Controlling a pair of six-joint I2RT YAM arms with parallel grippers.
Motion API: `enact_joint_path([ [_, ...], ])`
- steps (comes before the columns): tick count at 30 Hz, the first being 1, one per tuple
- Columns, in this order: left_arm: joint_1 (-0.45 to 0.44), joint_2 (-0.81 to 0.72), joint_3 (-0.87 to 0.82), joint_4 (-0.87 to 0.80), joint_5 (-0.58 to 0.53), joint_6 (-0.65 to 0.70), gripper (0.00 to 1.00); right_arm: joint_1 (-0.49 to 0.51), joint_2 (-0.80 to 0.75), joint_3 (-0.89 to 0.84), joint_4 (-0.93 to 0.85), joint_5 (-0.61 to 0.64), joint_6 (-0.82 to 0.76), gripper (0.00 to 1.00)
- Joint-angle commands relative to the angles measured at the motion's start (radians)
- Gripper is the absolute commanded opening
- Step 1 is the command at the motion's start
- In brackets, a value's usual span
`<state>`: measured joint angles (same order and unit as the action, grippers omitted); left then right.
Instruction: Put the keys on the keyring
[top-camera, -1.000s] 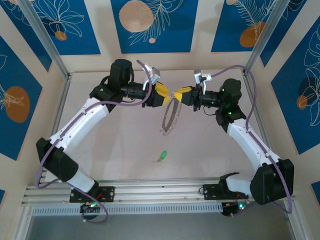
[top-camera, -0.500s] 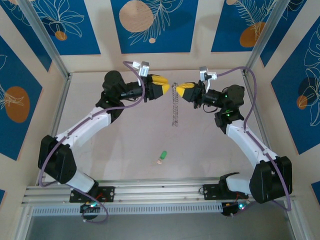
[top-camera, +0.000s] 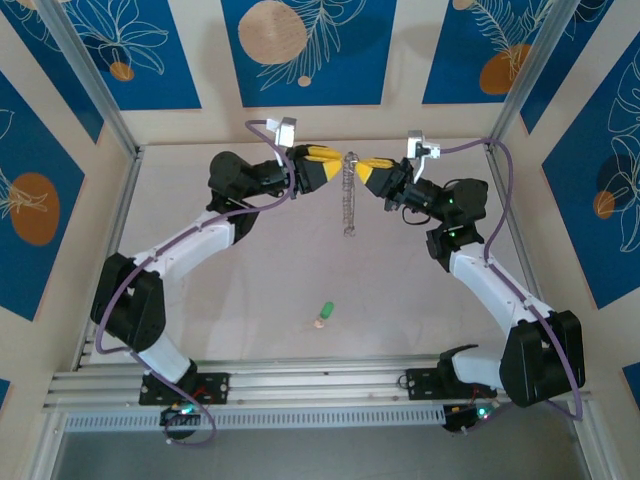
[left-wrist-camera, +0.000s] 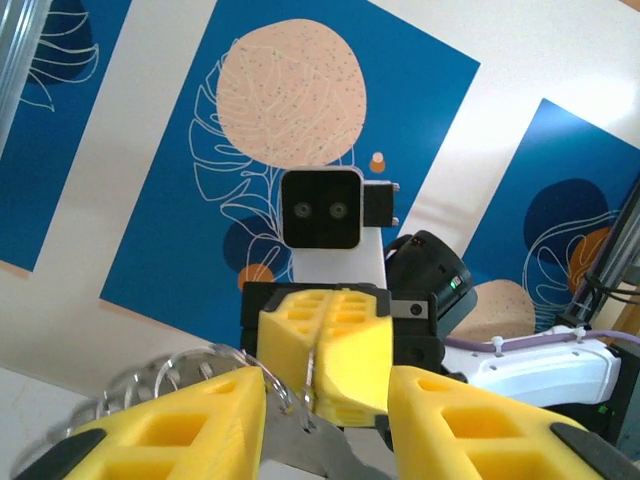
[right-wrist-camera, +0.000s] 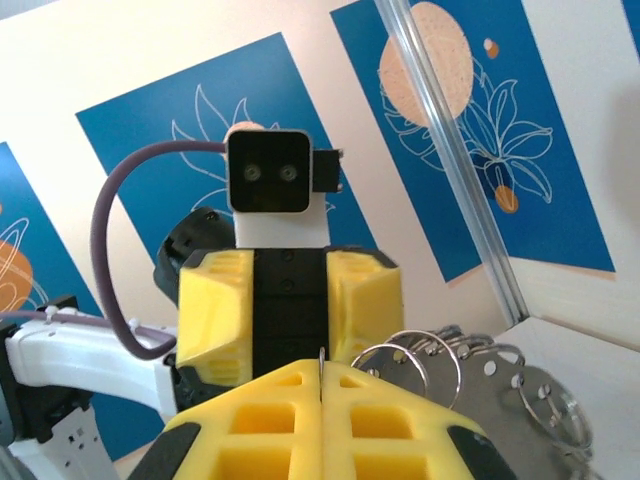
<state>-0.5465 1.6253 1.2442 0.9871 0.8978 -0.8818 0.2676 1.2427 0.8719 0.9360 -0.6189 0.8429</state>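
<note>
The right gripper (top-camera: 362, 166) has its jaws pressed together on the top of the keyring (top-camera: 348, 200), which hangs from them as a thin coiled loop above the far part of the desk (top-camera: 230, 290). The left gripper (top-camera: 334, 160) faces it just beside the ring, jaws spread. The green-headed key (top-camera: 322, 314) lies on the desk, well apart, nearer the arm bases.
</note>
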Motion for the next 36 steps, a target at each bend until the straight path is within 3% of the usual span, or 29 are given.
enact_joint_path([
  [1, -0.017, -0.023, -0.006, -0.002, 0.034, 0.034, 0.37, 0.005, -0.003, -0.003, 0.062, 0.067, 0.012, 0.0],
  [12, -0.042, -0.03, 0.009, -0.131, 0.021, 0.14, 0.35, 0.019, 0.015, -0.005, 0.081, 0.061, 0.028, 0.0],
  [30, -0.055, -0.024, 0.037, -0.137, 0.009, 0.165, 0.33, 0.036, 0.027, -0.011, 0.069, 0.051, 0.024, 0.0],
  [36, -0.055, -0.028, 0.031, -0.136, -0.017, 0.174, 0.37, 0.035, 0.023, -0.018, 0.061, 0.051, 0.018, 0.0],
])
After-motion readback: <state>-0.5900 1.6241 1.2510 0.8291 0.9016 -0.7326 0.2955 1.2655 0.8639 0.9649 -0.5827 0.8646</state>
